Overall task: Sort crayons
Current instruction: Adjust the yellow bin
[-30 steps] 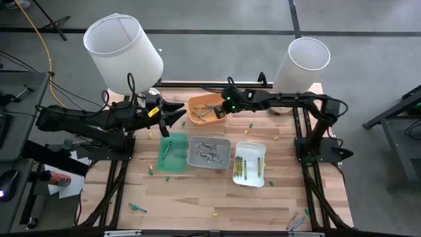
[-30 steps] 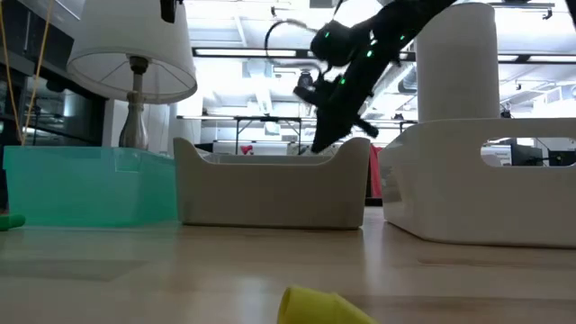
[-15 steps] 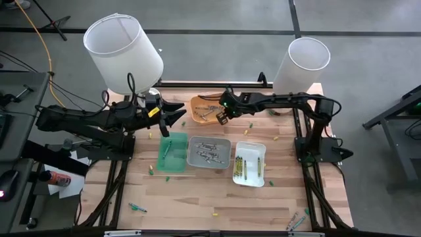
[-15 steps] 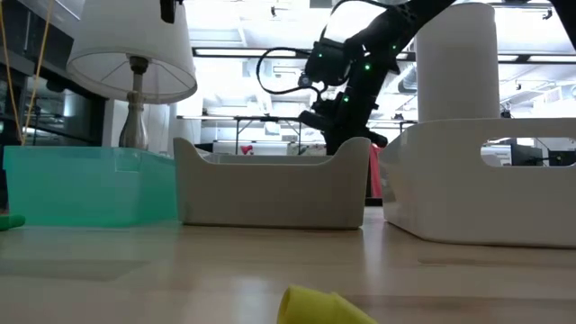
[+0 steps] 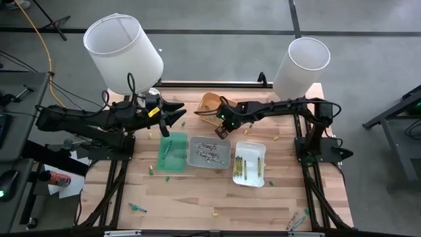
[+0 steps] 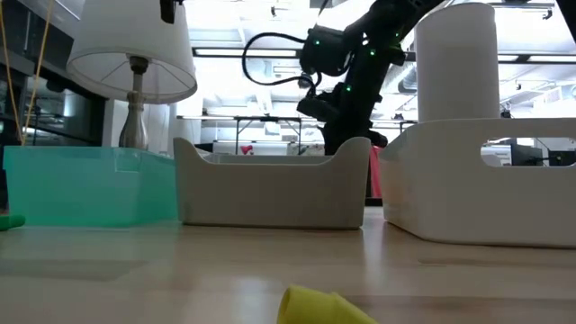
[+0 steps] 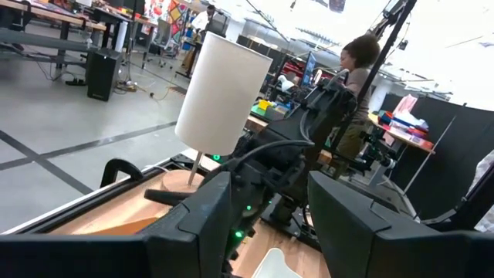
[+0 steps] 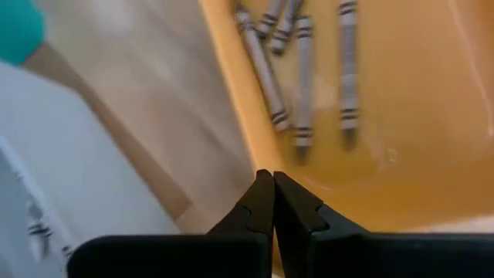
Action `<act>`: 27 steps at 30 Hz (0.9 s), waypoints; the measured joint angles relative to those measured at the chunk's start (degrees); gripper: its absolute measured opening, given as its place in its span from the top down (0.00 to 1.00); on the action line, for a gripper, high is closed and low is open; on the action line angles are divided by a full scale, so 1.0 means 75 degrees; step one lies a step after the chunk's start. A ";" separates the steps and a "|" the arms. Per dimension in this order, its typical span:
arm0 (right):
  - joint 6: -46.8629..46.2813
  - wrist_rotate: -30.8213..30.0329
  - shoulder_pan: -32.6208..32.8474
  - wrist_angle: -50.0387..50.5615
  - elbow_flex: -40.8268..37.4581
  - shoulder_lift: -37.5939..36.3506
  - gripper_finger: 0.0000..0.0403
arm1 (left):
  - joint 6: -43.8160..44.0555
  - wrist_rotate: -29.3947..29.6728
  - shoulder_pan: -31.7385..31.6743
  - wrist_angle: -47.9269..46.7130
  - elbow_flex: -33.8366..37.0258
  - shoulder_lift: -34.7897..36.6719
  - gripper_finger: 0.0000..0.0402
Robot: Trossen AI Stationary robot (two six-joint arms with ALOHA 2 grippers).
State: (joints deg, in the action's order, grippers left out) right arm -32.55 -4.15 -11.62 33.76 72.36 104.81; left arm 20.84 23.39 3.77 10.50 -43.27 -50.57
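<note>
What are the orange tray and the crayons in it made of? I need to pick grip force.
The orange tray looks like moulded plastic with a smooth, slightly glossy finish: even colour, rounded rim, soft sheen. The crayons appear paper-wrapped, probably wax: matte grey sleeves with dark printed bands near the ends.

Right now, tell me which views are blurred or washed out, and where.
Right wrist view: the orange tray and its crayons are smeared soft, while the right gripper stays crisp. Low view: the short yellow piece nearest the lens is out of focus, and ceiling lights glare. Left wrist view: the sky-bright upper corner is washed out.
</note>
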 joint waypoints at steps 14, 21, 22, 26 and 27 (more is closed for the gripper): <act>-0.0417 0.0175 -0.0121 -0.0965 -0.0003 -0.0329 1.00 | 0.0008 -0.0002 0.0000 0.0015 0.0000 -0.0003 0.60; -0.1522 0.0225 -0.0504 -0.2664 -0.0003 0.0092 1.00 | 0.0084 -0.0005 0.0001 0.0020 -0.0003 -0.0003 0.60; -0.1705 0.0246 -0.0525 -0.2746 -0.0003 0.0175 1.00 | 0.0118 -0.0002 0.0003 0.0020 -0.0003 -0.0003 0.60; -0.2284 0.0337 -0.0554 -0.2927 -0.0003 0.0521 1.00 | 0.0195 -0.0005 0.0003 0.0020 -0.0003 -0.0003 0.60; -0.2419 0.0338 -0.0554 -0.2945 -0.0003 0.0603 1.00 | 0.0200 -0.0005 0.0003 0.0020 -0.0003 -0.0001 0.60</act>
State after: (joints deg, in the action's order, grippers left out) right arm -50.70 -1.61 -15.77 11.67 72.34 109.33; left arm 22.35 23.35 3.79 10.66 -43.29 -50.58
